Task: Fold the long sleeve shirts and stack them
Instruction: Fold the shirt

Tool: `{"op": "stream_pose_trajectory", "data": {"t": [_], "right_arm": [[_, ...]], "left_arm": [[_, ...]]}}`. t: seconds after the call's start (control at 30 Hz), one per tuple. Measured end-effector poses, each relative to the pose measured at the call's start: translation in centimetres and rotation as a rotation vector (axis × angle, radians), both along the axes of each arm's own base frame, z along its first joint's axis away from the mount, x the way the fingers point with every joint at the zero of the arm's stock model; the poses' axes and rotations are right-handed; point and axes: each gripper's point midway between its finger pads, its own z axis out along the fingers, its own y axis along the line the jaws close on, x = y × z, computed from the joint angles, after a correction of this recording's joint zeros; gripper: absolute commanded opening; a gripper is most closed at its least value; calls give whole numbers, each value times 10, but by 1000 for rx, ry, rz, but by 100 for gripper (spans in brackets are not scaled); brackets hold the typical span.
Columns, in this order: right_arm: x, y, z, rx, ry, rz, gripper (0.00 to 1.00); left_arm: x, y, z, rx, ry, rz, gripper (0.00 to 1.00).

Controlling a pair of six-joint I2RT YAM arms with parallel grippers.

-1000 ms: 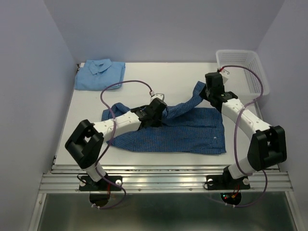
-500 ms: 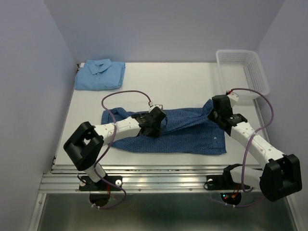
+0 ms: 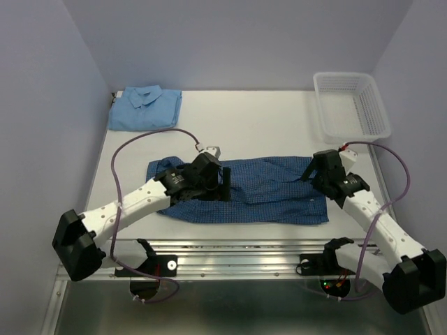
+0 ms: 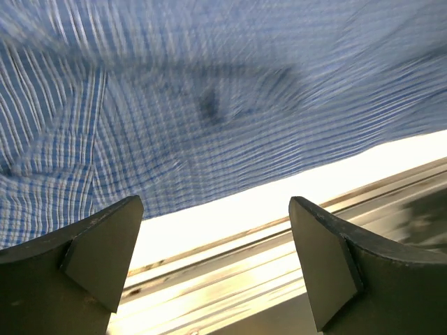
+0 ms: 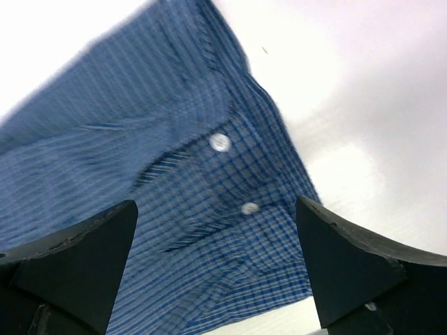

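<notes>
Jaws on both arms stand spread, empty. Dark blue fine-checked cloth shirt (image 3: 269, 192) lies flat along the worktop's (image 3: 265, 125) near edge, long axis left-right: left jaws over its left half, right jaws at its right end. Plain sky-blue folded shirt (image 3: 145, 109) sits at the far-left corner.

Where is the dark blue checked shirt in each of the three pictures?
Top external: the dark blue checked shirt lies spread across the middle of the table, toward the front edge.
Left wrist: the shirt fills the upper half, blurred.
Right wrist: the shirt covers the left and centre, with two white buttons showing.
Shared landmark: the white table, bright beside the shirt's edge in every view.
</notes>
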Motion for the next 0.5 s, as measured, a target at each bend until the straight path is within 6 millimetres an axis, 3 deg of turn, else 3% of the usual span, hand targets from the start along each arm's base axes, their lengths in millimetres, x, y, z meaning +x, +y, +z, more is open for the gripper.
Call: {"op": "stream_pose_trajectory", "data": {"t": [0.13,0.23,0.33,0.5], "right_arm": [[19,20,44,83,-165,103,100],[30,39,62,137,-249,208,100],[39,51,55,156,-238,274,100],[57,75,12,201,-125,351,100]], "left_arm": [[28,-3,53,-93,-131,64,99],[64,19,68,-104,-190,192,99],[95,56,64,-68,-211,343,99],[138,109,50,-70,-243,532,99]]}}
